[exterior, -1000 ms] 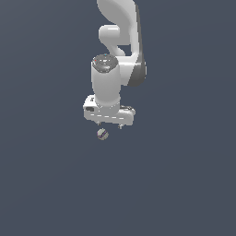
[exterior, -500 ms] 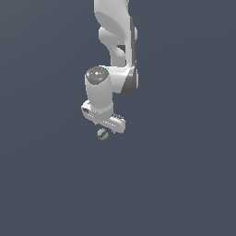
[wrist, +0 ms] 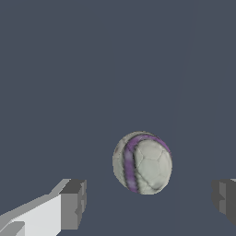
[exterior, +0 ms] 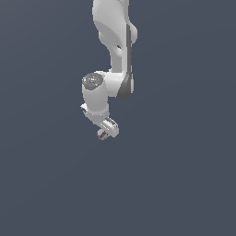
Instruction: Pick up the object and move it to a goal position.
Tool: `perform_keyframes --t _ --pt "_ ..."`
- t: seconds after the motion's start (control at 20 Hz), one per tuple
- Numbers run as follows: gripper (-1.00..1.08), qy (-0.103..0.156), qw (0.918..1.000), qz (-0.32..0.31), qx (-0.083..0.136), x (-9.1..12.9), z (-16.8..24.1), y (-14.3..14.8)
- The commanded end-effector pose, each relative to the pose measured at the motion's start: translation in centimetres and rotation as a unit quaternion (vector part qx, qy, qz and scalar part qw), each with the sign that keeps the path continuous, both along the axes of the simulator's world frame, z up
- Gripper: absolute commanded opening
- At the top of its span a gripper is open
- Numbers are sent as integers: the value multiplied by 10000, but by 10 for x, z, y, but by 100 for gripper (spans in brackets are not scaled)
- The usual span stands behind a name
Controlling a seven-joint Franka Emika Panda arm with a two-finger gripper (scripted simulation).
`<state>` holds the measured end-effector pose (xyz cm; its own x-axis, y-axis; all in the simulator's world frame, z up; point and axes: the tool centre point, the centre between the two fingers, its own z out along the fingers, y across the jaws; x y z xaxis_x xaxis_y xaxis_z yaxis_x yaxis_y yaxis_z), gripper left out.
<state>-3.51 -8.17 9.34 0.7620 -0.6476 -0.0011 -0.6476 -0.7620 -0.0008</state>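
Surface & room: nothing but a flat, even slate-blue ground (exterior: 184,184) filling both views. No edges, walls or horizon to separate floor from backdrop, so can't tell where the surface ends. No shadows worth noting.

Arm (exterior: 115,41): white Panda w/ dark grey joint panel, comes down from the top edge of the exterior view; upper links cut off by the frame. Wrist housing points down and a bit toward the exterior view's right.

Gripper (exterior: 105,133): small in the exterior view, fingers not separable there. In the wrist view the two dark grey fingertips (wrist: 73,203) sit wide apart, one at each side of the frame, the far one cut by the picture edge. Nothing between the pads is touched; fingers spread, not clamped on anything.

Ball (wrist: 142,162): greyish-white, cracked-looking panels, purple band curving over it. In the wrist view it lies between the two fingertips, roughly midway, clear gap on both sides. In the exterior view most of it shows (exterior: 100,135), right at the gripper's lower tip, partly hidden by the hand; whether it rests on the ground or hangs free can't be told.

Writing/brands: none legible on arm, gripper or ball.
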Motion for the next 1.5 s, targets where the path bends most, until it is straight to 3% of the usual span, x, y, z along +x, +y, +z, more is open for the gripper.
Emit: perform_keyframes --t 0.0,0.45,1.2,1.25,1.45 --pt "100 -2 9999 -167 -4 -2 -4 -3" --pt "100 1 9997 -256 -6 -3 -9 -4" --pt "100 0 9996 -284 -7 -4 -57 -5" --pt "-100 0 9996 -284 -7 -4 -57 -5" --pt "-100 0 9996 -284 -7 -4 -57 -5"
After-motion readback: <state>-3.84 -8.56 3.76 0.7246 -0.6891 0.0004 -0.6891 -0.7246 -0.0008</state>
